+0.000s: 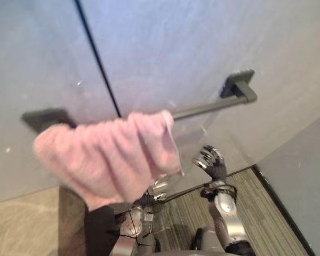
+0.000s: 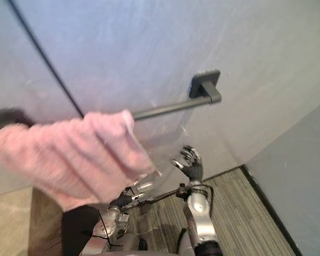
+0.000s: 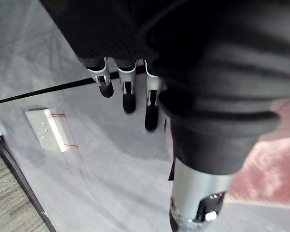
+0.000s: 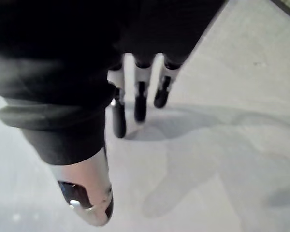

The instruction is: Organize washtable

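Observation:
A pink towel [image 1: 112, 160] hangs bunched over the left half of a dark towel bar [image 1: 202, 109] fixed to the grey wall. My right hand [image 1: 212, 162] is raised below the bare right part of the bar, apart from the towel. It is open, with straight fingers [image 4: 140, 101] close to the wall. My left hand [image 1: 157, 188] sits just under the towel's lower right corner, partly covered by the cloth. It is open too: its fingers [image 3: 128, 92] are straight and hold nothing. The towel [image 3: 275, 164] lies right beside it.
Dark brackets hold the bar at the right end [image 1: 239, 85] and the left end [image 1: 42, 118]. A black seam [image 1: 98, 58] runs down the wall. A dark wooden cabinet [image 1: 80, 224] stands lower left, on striped carpet [image 1: 256, 213]. A small white box [image 3: 46, 128] sits on the wall.

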